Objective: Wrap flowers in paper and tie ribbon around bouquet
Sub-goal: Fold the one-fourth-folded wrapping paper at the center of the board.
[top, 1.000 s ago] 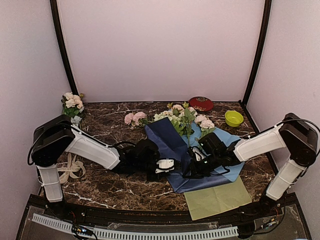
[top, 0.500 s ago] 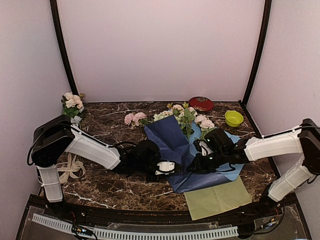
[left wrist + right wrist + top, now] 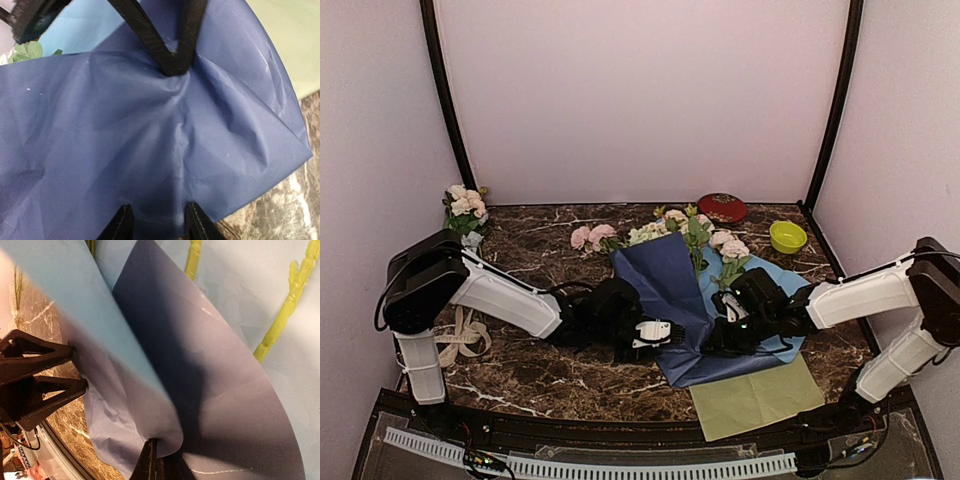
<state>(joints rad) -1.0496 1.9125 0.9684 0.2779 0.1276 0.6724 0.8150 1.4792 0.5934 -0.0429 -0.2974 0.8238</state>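
As both arms reach in low over the dark marble table point(image 3: 545, 375), everything gathers around the paper point(image 3: 665, 285), a large sheet that is navy on one face and lighter blue on the other.

Nearest you, a yellow-green sheet point(image 3: 755, 395) lies flat, touching the paper's near right edge. Just beyond it, the two grippers meet the near part of the paper from either side.

The left gripper point(image 3: 159, 225) comes in at the paper's left edge. Its fingers stand apart with navy paper filling the gap, and I cannot tell whether they are gripping it. The right gripper point(image 3: 156, 460) has its fingers pressed together on a raised fold of the paper, and creases run out from that pinch.

The paper's left part is lifted and folded over, navy side up, while its right part shows pale blue.

Well to the left of the paper, the ribbon point(image 3: 460, 340) lies in loose cream loops.

At the paper's far edge lie the flowers point(image 3: 685, 228), their pink and cream blooms spilling past it. Their thin green stems point(image 3: 287, 310) rest on the pale blue face.

Beyond the paper's far right corner sit a red tin point(image 3: 722, 207) and a small green bowl point(image 3: 787, 236).
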